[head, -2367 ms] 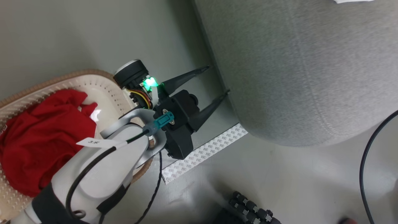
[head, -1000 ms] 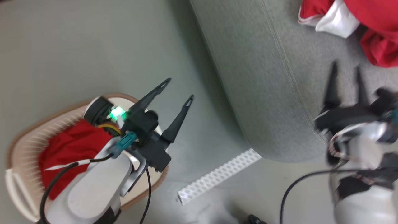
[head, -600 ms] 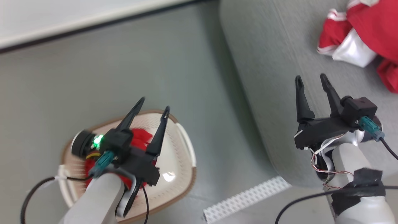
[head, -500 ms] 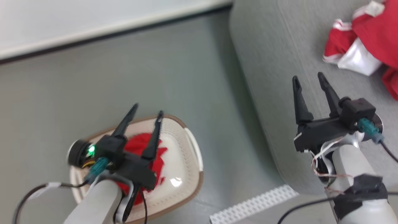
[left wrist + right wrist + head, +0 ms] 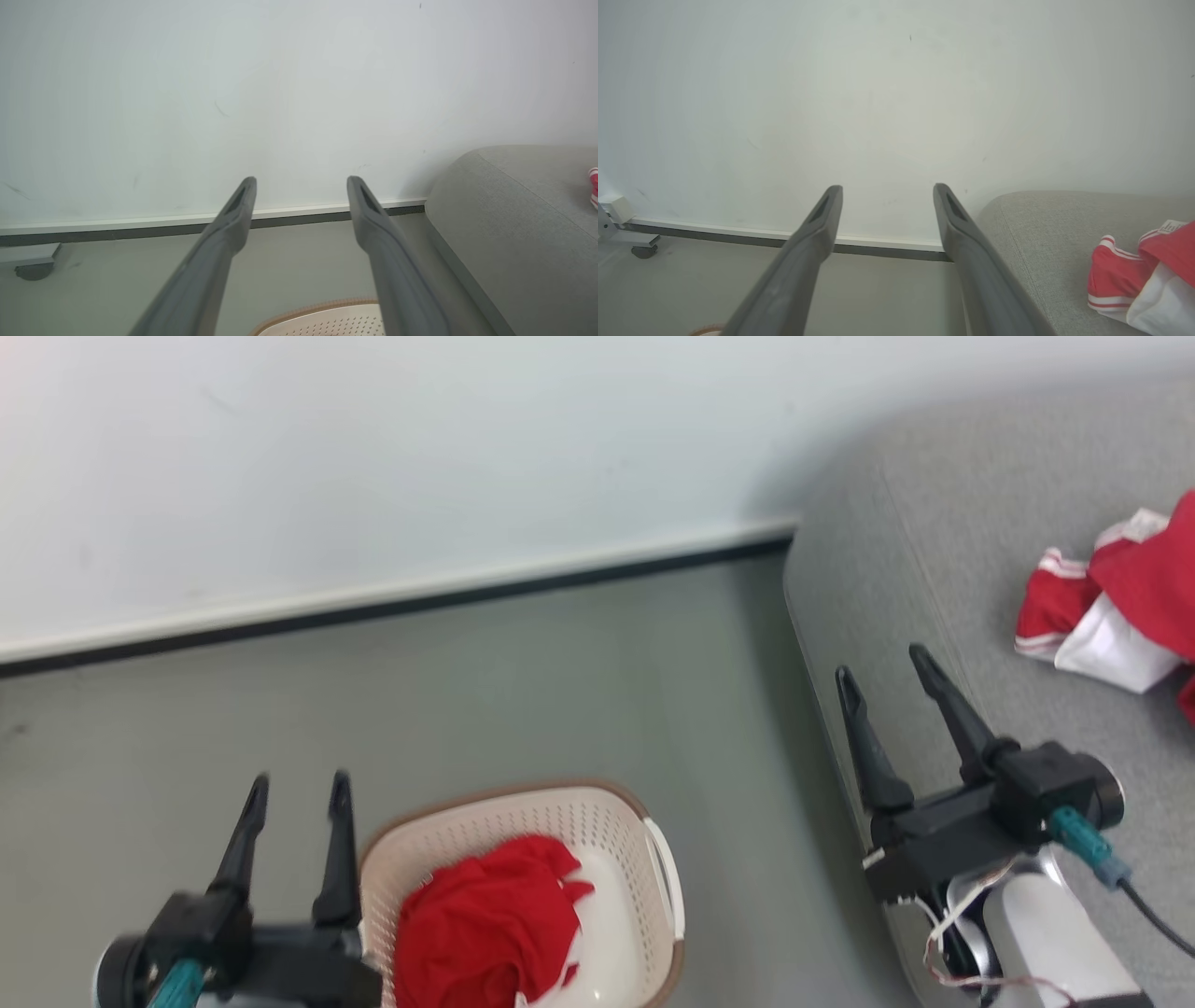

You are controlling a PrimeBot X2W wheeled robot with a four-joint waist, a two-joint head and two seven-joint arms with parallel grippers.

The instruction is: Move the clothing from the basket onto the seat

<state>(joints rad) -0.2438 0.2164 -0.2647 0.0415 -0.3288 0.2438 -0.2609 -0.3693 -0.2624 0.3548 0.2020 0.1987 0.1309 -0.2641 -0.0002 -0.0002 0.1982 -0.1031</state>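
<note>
Left gripper (image 5: 300,780) and right gripper (image 5: 882,663): jaws spread wide, both empty.

Left gripper (image 5: 300,777) moved off the basket (image 5: 579,817), now beside it, head view raised

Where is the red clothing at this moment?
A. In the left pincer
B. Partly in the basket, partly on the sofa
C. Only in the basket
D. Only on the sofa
B: a red heap lies in the basket, and a red-and-white garment lies on the grey sofa.
</note>
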